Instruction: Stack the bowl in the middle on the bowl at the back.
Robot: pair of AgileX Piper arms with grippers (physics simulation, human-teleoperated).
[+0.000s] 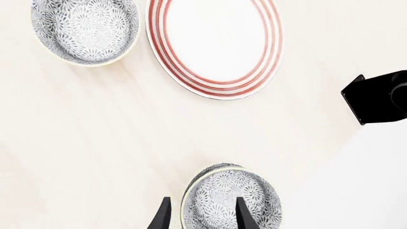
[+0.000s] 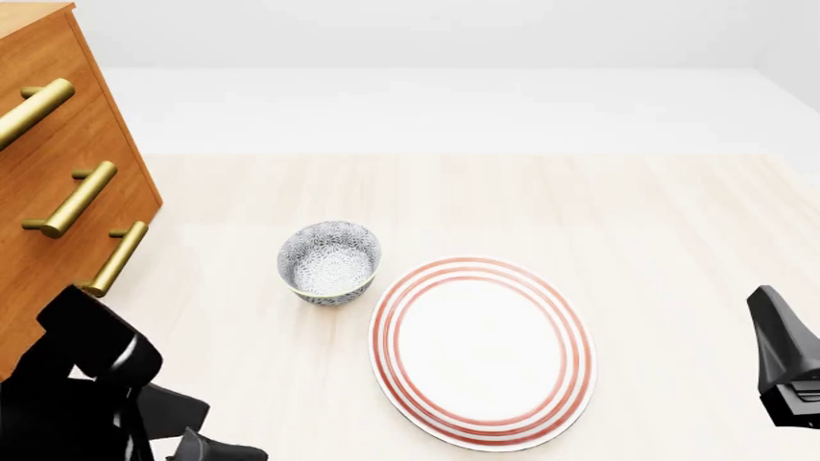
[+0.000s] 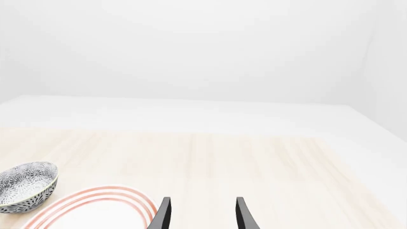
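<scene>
The bowl in the middle [image 1: 222, 200], white with grey speckle and a cream rim, lies right under my left gripper [image 1: 203, 219]. That gripper is open, one finger outside the bowl's rim and the other over its inside. In the front view my left arm [image 2: 103, 384] hides this bowl. The bowl at the back [image 2: 329, 261] stands upright on the table, left of the plate, and shows again as bowl [image 1: 85, 28] and bowl [image 3: 25, 186]. My right gripper [image 3: 203, 214] is open and holds nothing, low at the right edge as gripper [image 2: 784, 370].
A large red-ringed white plate [image 2: 481, 351] lies right of the back bowl, also seen as plate [image 1: 214, 45]. A wooden dresser [image 2: 64, 173] with brass handles stands along the left side. The right arm [image 1: 378, 95] shows as a black shape.
</scene>
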